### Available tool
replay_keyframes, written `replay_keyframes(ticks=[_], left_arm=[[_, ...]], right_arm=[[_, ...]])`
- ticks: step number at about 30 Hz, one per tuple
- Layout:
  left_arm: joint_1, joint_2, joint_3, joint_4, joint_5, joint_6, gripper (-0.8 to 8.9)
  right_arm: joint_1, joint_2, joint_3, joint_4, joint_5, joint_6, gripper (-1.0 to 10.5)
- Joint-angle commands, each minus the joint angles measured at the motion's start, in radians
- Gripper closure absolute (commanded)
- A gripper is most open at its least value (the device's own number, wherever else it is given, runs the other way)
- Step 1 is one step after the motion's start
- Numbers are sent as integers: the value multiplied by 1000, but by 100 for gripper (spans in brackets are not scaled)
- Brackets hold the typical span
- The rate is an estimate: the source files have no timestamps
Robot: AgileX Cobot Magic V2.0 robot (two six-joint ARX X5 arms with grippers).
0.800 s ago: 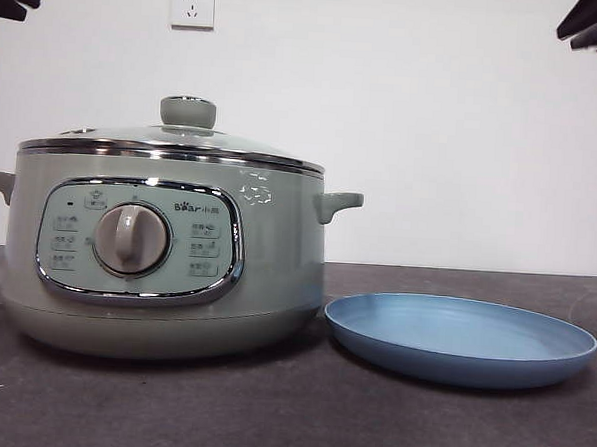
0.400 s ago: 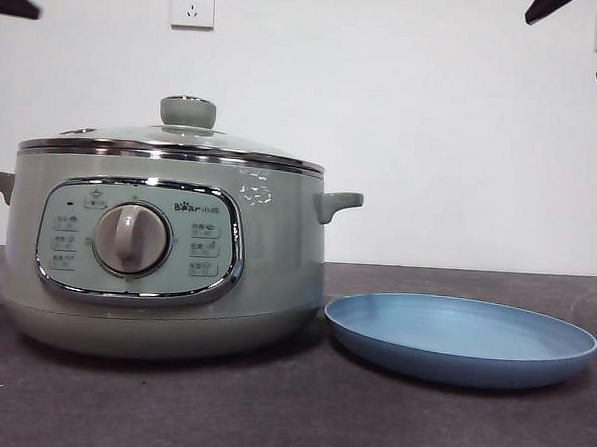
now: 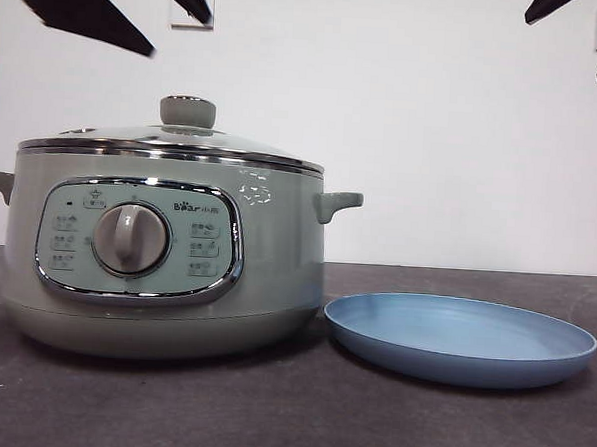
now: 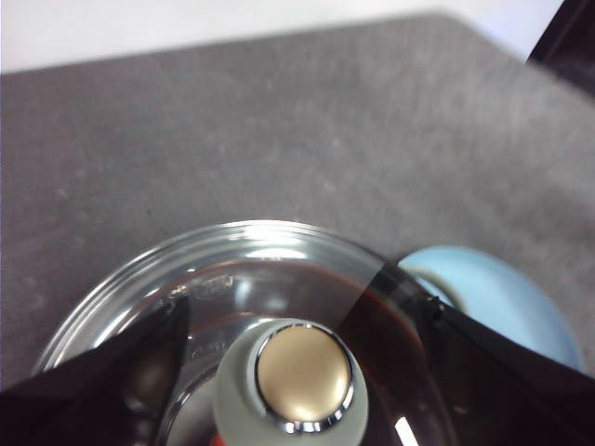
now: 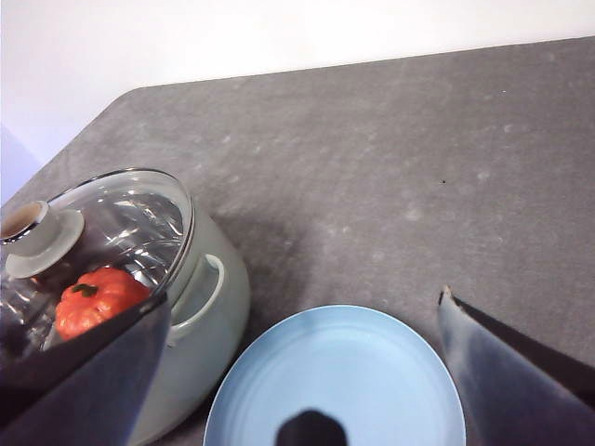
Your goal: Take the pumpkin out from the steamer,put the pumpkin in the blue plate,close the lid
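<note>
The steamer stands at the left with the glass lid shut on it. The pumpkin shows clearly only in the right wrist view, through the glass inside the pot. The blue plate lies empty to the right of the pot. My left gripper hangs open above the lid; in the left wrist view its jaws stand either side of the pale green knob without touching it. My right gripper is open and empty, high above the plate.
The dark grey table runs to a white wall with an outlet. The pot's side handle sticks out toward the plate. The plate's edge also shows in the left wrist view.
My left gripper has come rightward into the front view, over the lid knob. The right gripper opened a second ago and has since held still. Pot, lid and plate have not moved.
</note>
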Motion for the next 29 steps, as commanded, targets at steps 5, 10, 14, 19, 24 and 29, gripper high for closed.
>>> replay_keyframes(ticks=[5,10,14,19,24,29], left_arm=[[-36,127,34,-47,-18,49,405],[-38,143,34,-95,-21,53,406],[-38,143,34,-104,-21,53,424],[-38,143,34,-119,-18,91,753],[-37,143,34,-109,-17,101,822],[-37,122,34,-95,-18,100,822]], right_arm=[[2,2,2,-15,-1,6,470],[2,2,2,-24,0,6,470],[2,2,2,-24,0,6,474],[2,1,2,-24,-1,7,474],[2,1,2,-26,-1,7,474],[2,1,2,-27,-1,28,474]])
